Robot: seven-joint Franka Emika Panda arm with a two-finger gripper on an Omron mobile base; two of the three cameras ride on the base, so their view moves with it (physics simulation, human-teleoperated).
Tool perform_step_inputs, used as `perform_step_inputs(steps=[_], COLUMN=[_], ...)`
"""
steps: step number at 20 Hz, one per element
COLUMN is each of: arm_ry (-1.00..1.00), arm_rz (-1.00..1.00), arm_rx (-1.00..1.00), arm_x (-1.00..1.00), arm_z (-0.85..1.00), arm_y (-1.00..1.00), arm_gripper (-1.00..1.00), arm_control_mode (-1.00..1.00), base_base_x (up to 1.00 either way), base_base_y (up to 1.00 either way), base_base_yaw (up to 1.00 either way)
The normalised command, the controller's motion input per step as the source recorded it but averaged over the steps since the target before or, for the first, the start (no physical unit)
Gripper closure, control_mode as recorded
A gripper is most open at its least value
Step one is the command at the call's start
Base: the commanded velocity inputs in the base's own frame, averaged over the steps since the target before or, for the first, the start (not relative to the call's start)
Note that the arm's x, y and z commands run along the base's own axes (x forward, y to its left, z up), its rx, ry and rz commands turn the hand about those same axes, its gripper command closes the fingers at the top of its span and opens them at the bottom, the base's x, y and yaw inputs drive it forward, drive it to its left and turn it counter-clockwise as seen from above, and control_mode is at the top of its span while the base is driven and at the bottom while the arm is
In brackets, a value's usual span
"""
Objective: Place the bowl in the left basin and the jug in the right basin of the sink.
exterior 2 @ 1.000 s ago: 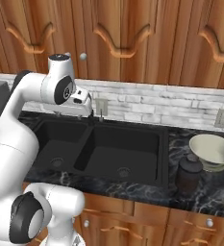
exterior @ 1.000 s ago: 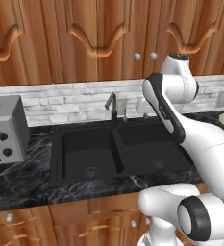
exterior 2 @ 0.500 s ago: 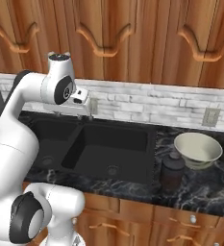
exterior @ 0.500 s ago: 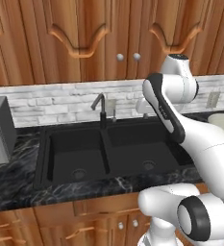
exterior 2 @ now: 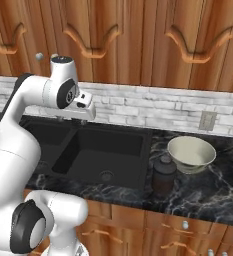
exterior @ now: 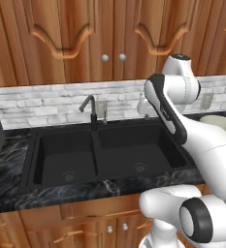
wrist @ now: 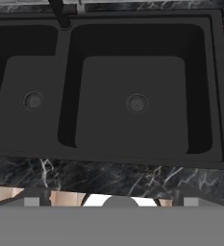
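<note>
Hand (exterior 2: 90, 114) is hovering high over the sink (wrist: 132, 158), carrying nothing; finger spread: cannot tell. Bowl (exterior 2: 191, 153) and jug (exterior 2: 164, 175) are sitting on the counter (exterior 2: 208, 192) at 3 o'clock of the right basin (wrist: 137, 103), awaiting pickup. Left basin (wrist: 29, 101) is lying bare.

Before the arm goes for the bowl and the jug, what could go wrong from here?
1. The jug stands right beside the bowl, between it and the right basin; reaching for the bowl might knock the jug over.
2. The jug sits near the counter's front edge, so a push might send it off.
3. The faucet rises behind the divider; carrying the bowl across to the left basin might clip it.
</note>
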Motion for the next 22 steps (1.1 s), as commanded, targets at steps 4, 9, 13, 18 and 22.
perform_step_inputs(steps=[4, 9, 13, 18, 22], arm_ry=[0.0, 0.0, 0.0, 0.0, 0.0], arm_rz=[0.0, 0.0, 0.0, 0.0, 0.0], arm_rx=[0.0, 0.0, 0.0, 0.0, 0.0], arm_x=[0.0, 0.0, 0.0, 0.0, 0.0], arm_z=[0.0, 0.0, 0.0, 0.0, 0.0], arm_y=[0.0, 0.0, 0.0, 0.0, 0.0], arm_gripper=[-1.0, -1.0, -1.0, -1.0, -1.0], arm_control_mode=[1.0, 1.0, 1.0, 1.0, 1.0], base_base_x=[-0.05, -0.02, 0.01, 0.06, 0.23], base_base_y=[-0.31, -0.32, -0.31, -0.31, -0.2], base_base_yaw=[0.0, 0.0, 0.0, 0.0, 0.0])
